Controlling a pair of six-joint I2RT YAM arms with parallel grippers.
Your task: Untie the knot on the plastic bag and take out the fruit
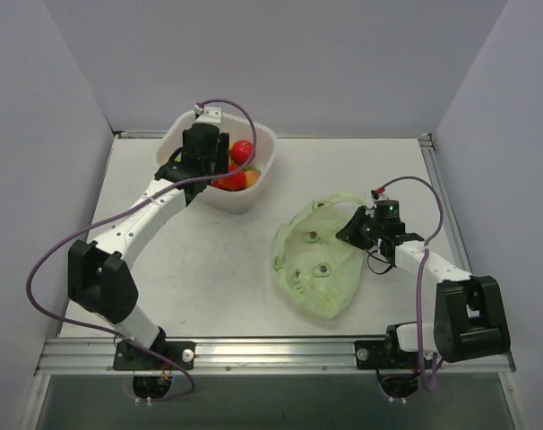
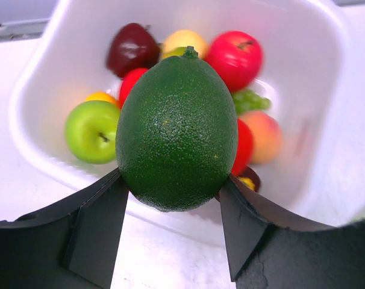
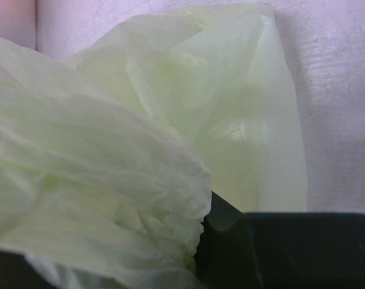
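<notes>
- Step in hand: judged to be the unloading stage, with one piece being carried to the container. No tied knot shows in any view, and the plastic bag (image 1: 316,260) lies slack and flattened on the tabletop (image 1: 209,260), right of centre.
- The left end effector (image 2: 173,180) is clenched on a dark green fruit (image 2: 176,132), an oval, pebbly-skinned piece. It is pinched at its lower sides with its stem end pointing away from the wrist.
- That fruit hangs over the near rim of the white basket (image 2: 315,72), which sits at the far edge of the tabletop. It does not appear to touch the pieces below it.
- Already in the basket are a red apple (image 2: 233,57), a green apple (image 2: 92,129), a dark red piece (image 2: 131,48), a grape bunch (image 2: 250,101) and a peach (image 2: 267,135), packed close together.
- The right end effector (image 1: 359,224) is at the bag's right edge. Its wrist view is filled with bunched pale green film lying against one finger. I cannot tell whether it is clamped on the film or merely resting in it.
- The next move likely calls for lowering the fruit a little further past the rim and then letting go. A gap among the other pieces would stop the glossy oval rolling or bouncing out.
- Whether any fruit is left in the bag cannot be read. Only faint round marks show through the film.
</notes>
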